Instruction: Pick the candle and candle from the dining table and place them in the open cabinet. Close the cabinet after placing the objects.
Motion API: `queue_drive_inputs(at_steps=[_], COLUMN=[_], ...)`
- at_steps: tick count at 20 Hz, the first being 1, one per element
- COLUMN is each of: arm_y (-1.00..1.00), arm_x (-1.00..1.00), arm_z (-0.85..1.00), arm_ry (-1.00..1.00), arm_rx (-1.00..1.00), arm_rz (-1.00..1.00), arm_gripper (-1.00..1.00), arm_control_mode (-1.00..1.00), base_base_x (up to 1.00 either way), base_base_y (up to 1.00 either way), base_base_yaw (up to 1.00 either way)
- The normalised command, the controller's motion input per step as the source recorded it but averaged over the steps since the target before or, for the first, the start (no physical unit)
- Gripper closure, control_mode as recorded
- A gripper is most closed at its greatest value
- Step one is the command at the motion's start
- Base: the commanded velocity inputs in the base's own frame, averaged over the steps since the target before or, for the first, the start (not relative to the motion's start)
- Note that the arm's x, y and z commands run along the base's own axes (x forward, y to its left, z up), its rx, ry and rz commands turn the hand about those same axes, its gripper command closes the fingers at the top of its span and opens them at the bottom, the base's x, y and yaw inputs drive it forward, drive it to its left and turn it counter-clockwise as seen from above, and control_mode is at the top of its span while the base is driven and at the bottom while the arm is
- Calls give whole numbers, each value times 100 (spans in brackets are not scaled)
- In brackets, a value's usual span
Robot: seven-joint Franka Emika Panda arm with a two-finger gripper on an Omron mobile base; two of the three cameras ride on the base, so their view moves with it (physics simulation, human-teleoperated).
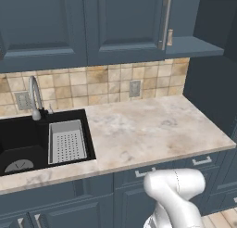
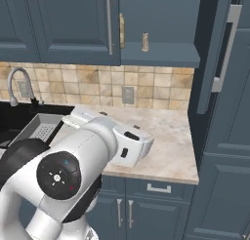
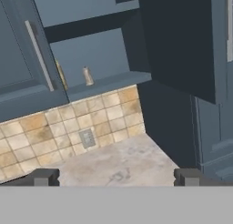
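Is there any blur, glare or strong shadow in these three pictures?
Left base view: even flat light, no glare, counter sharp. Right base view: the arm casts no clear shadow. Hand view: slightly soft, candle small but readable, dark band under the upper shelf.

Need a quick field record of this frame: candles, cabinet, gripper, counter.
stubby grey-beige pillar candle: upright on the open cabinet's shelf
slender candle: on the same shelf, left of the pillar, beside the closed door's edge; colour hard to tell
dark blue wall cabinet: right door swung open, not yet closed
gripper: open, empty, facing the shelf
beige marble-look counter: below the cabinet, black sink at left
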Motion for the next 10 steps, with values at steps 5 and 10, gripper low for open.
queue_drive_inputs(at_steps=[5, 10], arm_y=[-49, -24], arm_x=[-10, 5], arm_z=[1, 25], arm_ry=[-2, -2], arm_rx=[-1, 1], arm_rz=[0, 0], arm_gripper=[-100, -100], arm_control_mode=[-100, -100], base_base_x=[0, 0], base_base_y=[0, 0], base_base_yaw=[0, 0])
